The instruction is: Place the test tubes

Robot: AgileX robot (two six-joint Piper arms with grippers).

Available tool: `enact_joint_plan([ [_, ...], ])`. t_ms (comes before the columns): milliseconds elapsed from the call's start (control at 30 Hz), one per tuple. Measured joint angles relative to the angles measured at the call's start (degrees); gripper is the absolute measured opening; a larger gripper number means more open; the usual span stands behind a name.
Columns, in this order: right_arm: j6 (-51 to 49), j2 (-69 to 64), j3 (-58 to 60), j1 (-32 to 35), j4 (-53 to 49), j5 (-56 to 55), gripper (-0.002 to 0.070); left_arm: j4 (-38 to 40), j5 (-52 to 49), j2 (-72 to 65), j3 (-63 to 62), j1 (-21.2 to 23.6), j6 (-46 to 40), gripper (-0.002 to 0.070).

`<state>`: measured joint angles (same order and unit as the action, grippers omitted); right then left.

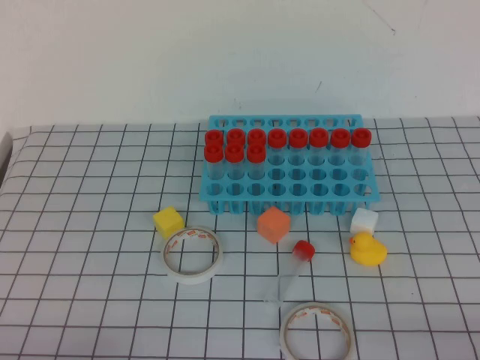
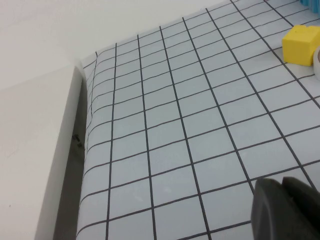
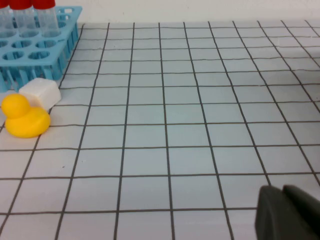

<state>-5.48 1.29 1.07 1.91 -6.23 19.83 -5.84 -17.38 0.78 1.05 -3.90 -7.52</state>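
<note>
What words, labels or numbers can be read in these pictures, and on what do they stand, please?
Tape roll beside the yellow block: red print on its inner core, too blurred to read.
Tape roll at the near edge: red print, also unreadable.
Nothing else bears text; the left gripper and right gripper, both shut, are low over the gridded cloth.

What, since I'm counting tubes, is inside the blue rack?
Eleven red-capped tubes stand in the rack: eight behind, three in front on the left; lower ends hidden. Left gripper and right gripper hover shut over the table, either side.
</note>
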Motion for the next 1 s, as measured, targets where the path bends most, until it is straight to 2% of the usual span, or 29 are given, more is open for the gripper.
enact_joint_plan([
  [200, 0.0, 0.0, 0.0, 0.0, 0.0, 0.0, -0.0001, 0.9, 0.0, 0.0, 0.0, 0.0, 0.0, -0.0001],
  [300, 0.0, 0.0, 0.0, 0.0, 0.5, 0.0, -0.0001, 3.8, 0.0, 0.0, 0.0, 0.0, 0.0, -0.0001],
  [467, 0.0, 0.0, 0.0, 0.0, 5.1, 0.0, -0.0001, 15.2, 2.6, 0.0, 0.0, 0.0, 4.8, -0.0001],
  [633, 0.0, 0.0, 0.0, 0.0, 21.5, 0.0, -0.0001, 32.6, 8.9, 0.0, 0.0, 0.0, 11.3, -0.0001],
  [733, 0.0, 0.0, 0.5, 0.0, 41.4, 0.4, -0.0001, 41.9, 11.1, 0.0, 0.0, 0.0, 13.0, -0.0001],
  [833, 0.0, 0.0, 0.5, 0.0, 54.7, 0.3, -0.0001, 45.8, 11.6, 0.0, 0.0, 0.0, 13.6, -0.0001],
  [900, 0.0, 0.0, 0.5, 0.0, 59.0, -0.6, -0.0001, 47.1, 12.8, 0.0, 0.0, 0.0, 14.1, -0.0001],
  [1000, 0.0, 0.0, 0.5, 0.0, 60.3, -2.9, -0.0001, 47.9, 15.6, 0.0, 0.0, 0.0, 14.2, -0.0001],
])
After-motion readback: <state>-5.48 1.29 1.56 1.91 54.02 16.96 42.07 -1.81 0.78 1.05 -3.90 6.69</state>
